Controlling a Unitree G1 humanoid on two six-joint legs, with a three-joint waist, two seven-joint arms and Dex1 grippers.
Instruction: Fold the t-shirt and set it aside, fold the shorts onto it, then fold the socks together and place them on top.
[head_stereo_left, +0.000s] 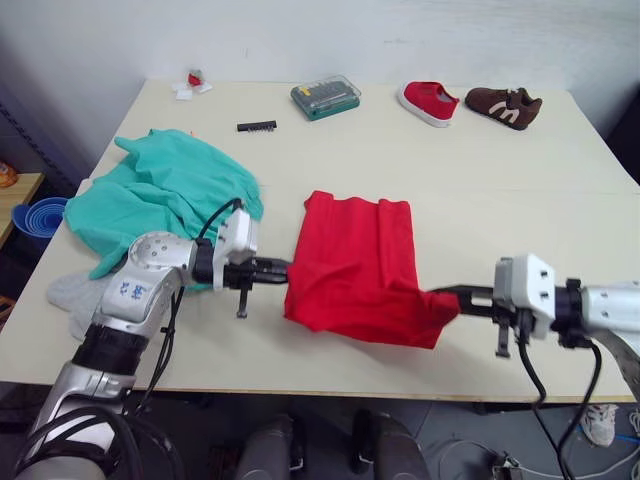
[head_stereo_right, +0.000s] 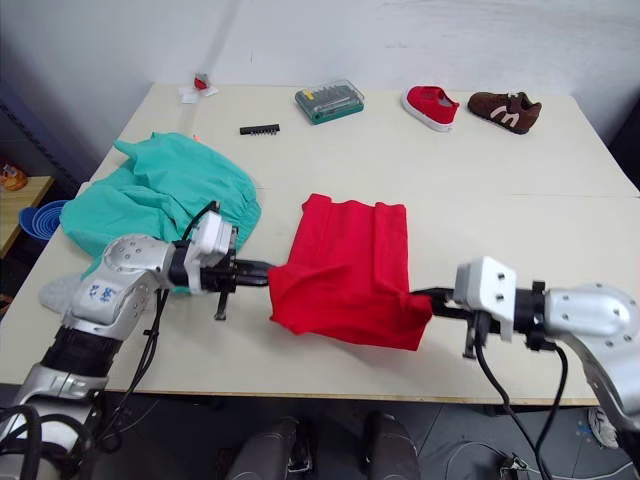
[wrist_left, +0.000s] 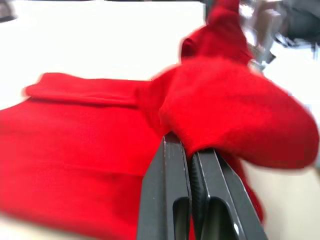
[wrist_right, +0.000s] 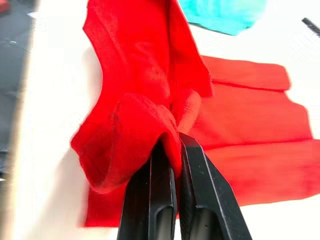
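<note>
A bright red cloth t-shirt, partly folded into a long panel, lies at the middle of a pale cream table, its near end lifted off the surface between two robot arms. The left gripper is pinched tight on the shirt's near left corner, while the right gripper is clamped on the near right corner — in both wrist views the black fingers press together with red cloth bunched between them. The far end of the shirt rests flat on the table.

To the left, crumpled teal green cloth shorts lie in a heap beside the shirt, apart from it. A light grey knit sock peeks out by the table's near left edge, partly behind the left arm.

Along the far edge sit a green case of screwdriver bits, a small black bit strip, a red shoe and a brown shoe — well clear of the garments.
</note>
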